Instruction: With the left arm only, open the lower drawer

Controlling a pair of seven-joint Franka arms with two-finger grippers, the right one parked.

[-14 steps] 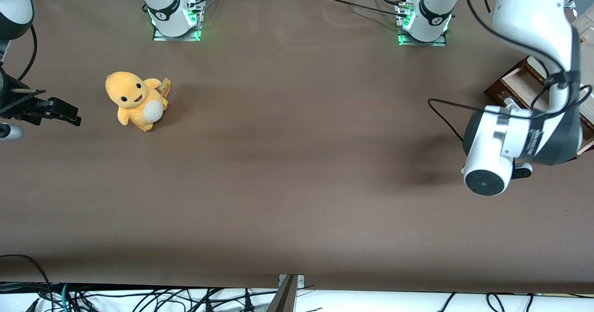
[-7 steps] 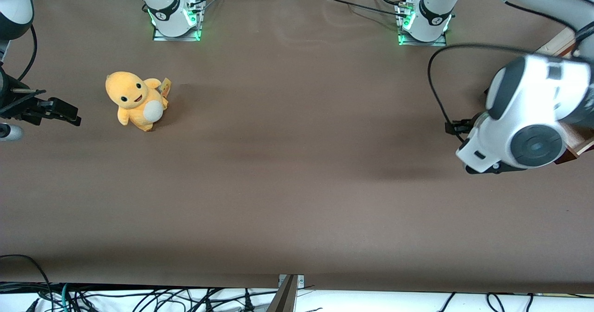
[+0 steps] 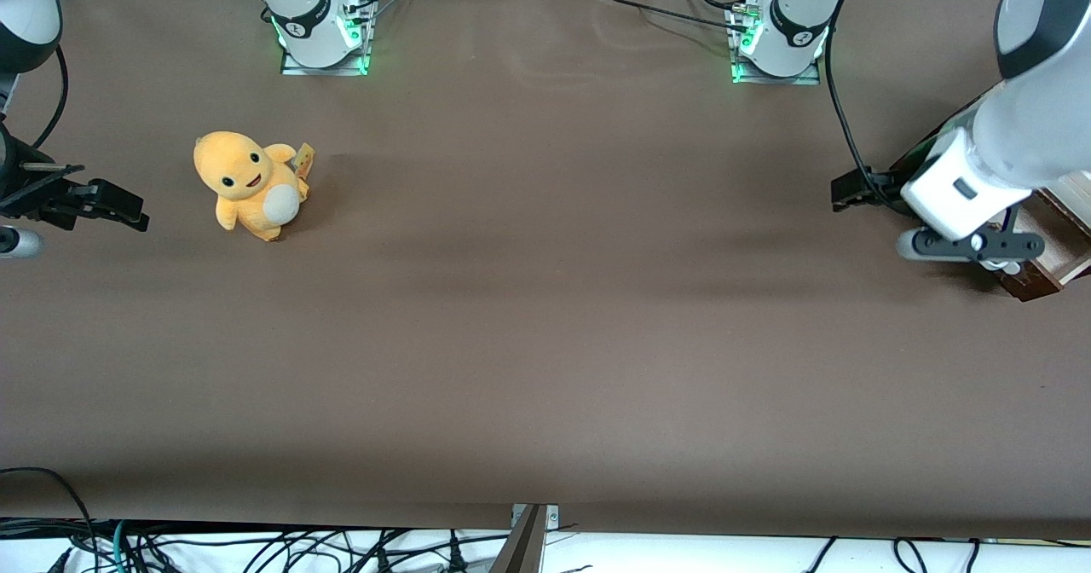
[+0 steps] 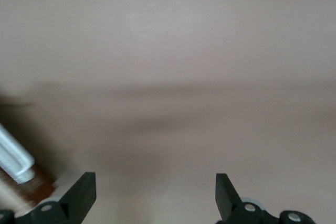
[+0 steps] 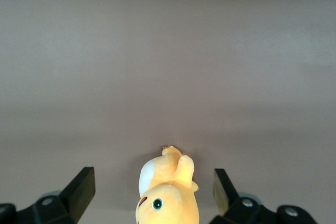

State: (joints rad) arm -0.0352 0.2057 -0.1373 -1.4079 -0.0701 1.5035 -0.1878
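I am seeing the big white jointed left arm point(image 3: 1023, 130) reaching down at the working arm's end of the brown table point(image 3: 545, 326). Its black two-finger gripper point(image 4: 156, 195) is hanging high above the table surface with its fingers point(image 4: 84, 190) spread wide apart and nothing between them. The dark brown glossy wooden lower drawer point(image 3: 1044, 279) is sitting right at that same end of the table, mostly covered by the arm, with light tan wood showing inside. In the wrist view its long white bar handle point(image 4: 13, 156) is lying just beside one gripper finger, not touching it. A yellow-orange plush toy point(image 3: 247, 182) is sitting well apart from the drawer, toward the parked arm's end.
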